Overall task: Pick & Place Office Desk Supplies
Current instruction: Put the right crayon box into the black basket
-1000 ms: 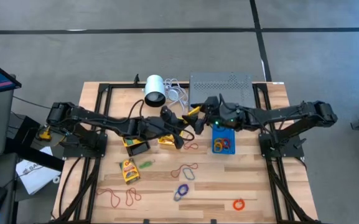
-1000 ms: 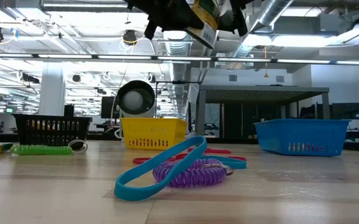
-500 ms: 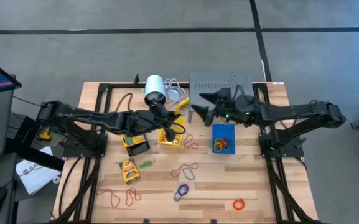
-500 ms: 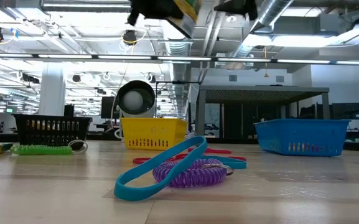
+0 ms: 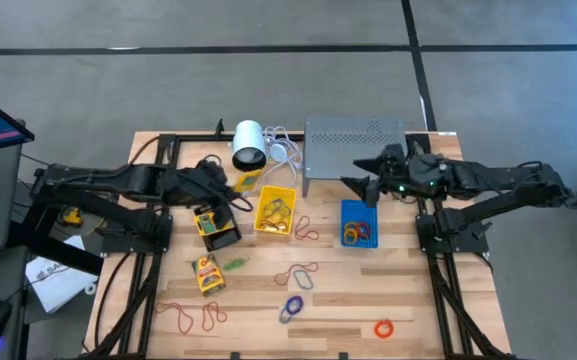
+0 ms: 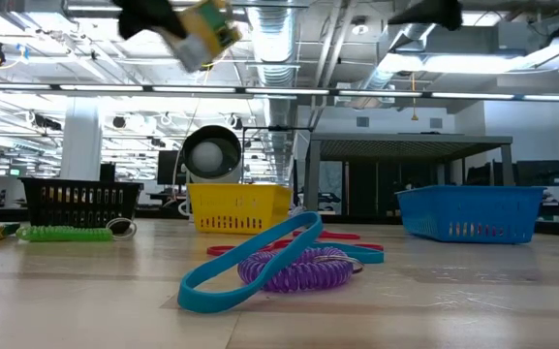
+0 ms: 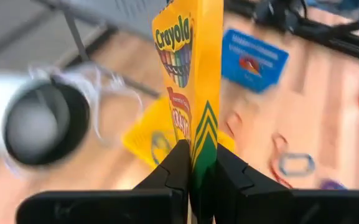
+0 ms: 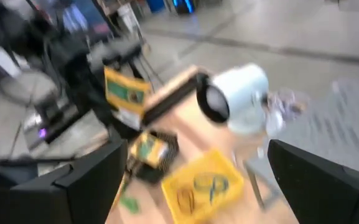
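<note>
My left gripper (image 5: 234, 184) hangs above the table's left half, shut on a yellow-and-green crayon packet (image 7: 188, 74), which the low view shows high up as the packet (image 6: 206, 32). My right gripper (image 5: 356, 185) hovers open and empty in front of the grey stand, above the blue bin (image 5: 358, 222). The yellow bin (image 5: 275, 212) holds rubber bands. The black bin (image 5: 218, 230) holds another packet. A third packet (image 5: 207, 273) lies flat on the wood. Loose rubber bands (image 5: 295, 274) are scattered over the near half. My left gripper pinches the packet's two broad faces at one end (image 7: 199, 158) between its two fingers. The rest of the packet sticks out past the fingertips. The packet is lifted clear of the table and tilted in the low view.
A white cylinder (image 5: 249, 145) with a white cable lies at the far edge beside the grey perforated stand (image 5: 356, 140). A green piece (image 5: 235, 264) lies near the flat packet. A blue loop and a purple coil (image 6: 289, 267) lie close to the low camera.
Both arms have drawn apart from the table's middle. My left gripper has gone toward the left edge and up, tipping downward, keeping the packet in its hold. My right gripper, open throughout, has pulled back toward the right edge and risen a little.
</note>
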Available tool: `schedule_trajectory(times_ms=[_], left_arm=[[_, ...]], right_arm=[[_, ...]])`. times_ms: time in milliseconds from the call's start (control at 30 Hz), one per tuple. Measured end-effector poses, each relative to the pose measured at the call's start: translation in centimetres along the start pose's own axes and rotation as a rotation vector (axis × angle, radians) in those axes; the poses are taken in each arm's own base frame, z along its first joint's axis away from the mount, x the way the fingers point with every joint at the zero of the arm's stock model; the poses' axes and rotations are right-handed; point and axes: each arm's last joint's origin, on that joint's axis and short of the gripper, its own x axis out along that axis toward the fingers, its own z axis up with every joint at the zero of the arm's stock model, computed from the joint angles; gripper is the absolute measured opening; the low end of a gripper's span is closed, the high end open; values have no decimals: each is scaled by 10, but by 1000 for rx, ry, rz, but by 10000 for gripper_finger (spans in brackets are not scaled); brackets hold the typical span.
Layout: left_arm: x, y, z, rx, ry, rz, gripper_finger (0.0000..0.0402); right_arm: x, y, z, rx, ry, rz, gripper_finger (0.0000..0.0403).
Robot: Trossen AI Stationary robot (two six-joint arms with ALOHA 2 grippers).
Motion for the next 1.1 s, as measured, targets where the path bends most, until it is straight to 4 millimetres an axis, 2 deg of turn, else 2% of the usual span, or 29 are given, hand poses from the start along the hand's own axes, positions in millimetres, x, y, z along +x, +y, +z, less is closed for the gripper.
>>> schedule_trajectory(times_ms=[133,267,500,700,833,933,1100], left_arm=[[-11,9,-16,-71,160,4,24],[-11,15,-31,-128,337,73,24],[7,12,-42,-116,518,173,24],[28,4,-51,-86,660,238,24],[44,-2,-59,-55,751,295,24],[55,-6,-63,-49,800,302,24],[68,-10,-68,-40,863,320,24]], right_arm=[[-3,2,-16,-32,119,-21,370],[0,7,-33,-58,222,-48,331],[7,19,-53,-104,312,-52,211],[8,28,-63,-143,341,-23,96],[4,32,-67,-169,353,0,39],[1,33,-68,-177,356,14,16],[-3,36,-70,-197,361,36,11]])
